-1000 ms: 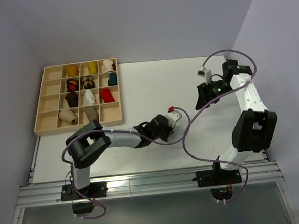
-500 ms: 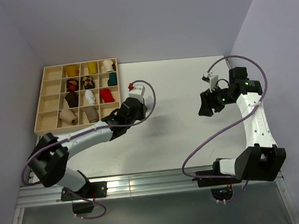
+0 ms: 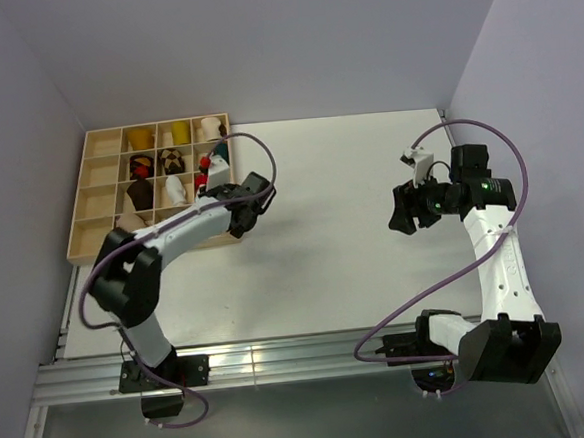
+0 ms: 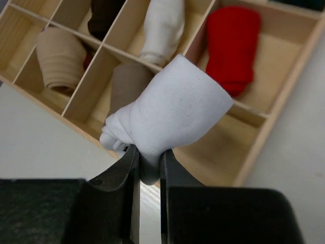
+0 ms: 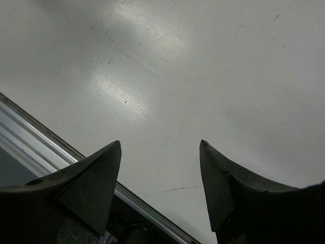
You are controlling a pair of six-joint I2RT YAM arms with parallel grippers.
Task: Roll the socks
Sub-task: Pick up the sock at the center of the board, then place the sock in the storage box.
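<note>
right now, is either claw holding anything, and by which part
The left claw pinches a rolled white sock by its bunched end, over the wooden tray. The right claw is open, holding nothing.

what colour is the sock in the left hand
The sock is white, seen best in the left wrist view.

A flat white tabletop [image 3: 355, 265] stretches between pale walls, edged along its near side by a silver aluminium rail [image 3: 302, 357]. Lying directly on it is a shallow light-wood tray divided into square compartments [image 3: 103, 145], set in the far left corner beside the wall.
</note>
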